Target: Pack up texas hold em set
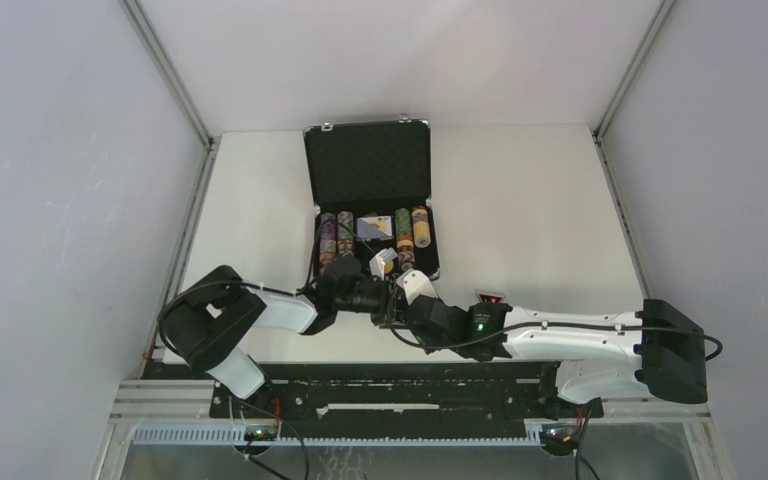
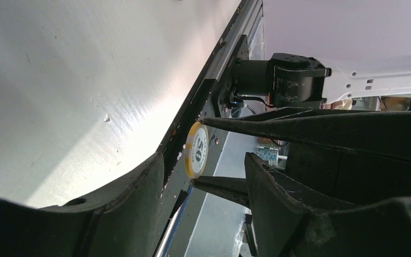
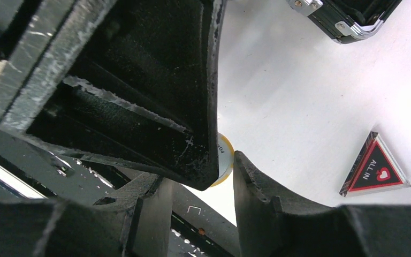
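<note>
Top external view has the briefcase [image 1: 367,165] open in the middle of the counter [image 1: 540,200]. It is black and textured with silver corners, and its lid stands upright at the far side. In its tray, multicoloured chip stacks [image 1: 328,243] lie on their sides in rows at left and right, with a blue and white card deck [image 1: 372,228] between them. The two arms meet just in front of the briefcase's near edge. The left tool [image 2: 206,160], extended from the left of the briefcase, has its fingers apart, one on each side of a yellow-rimmed disc [image 2: 197,150]; whether either finger touches it I cannot tell. The disc has a white face, a yellow rim and dark print reading 50, and it is held upright above the counter just before the briefcase's front. The right tool [image 3: 199,170], extended from the right of the briefcase, is clamped on the disc, with one thin finger at its top edge and one at its bottom in the left wrist view. Right of the briefcase's near right corner, a triangle token [image 3: 377,170] lies flat on the counter, black with a red border, a red heart and the words ALL IN
</note>
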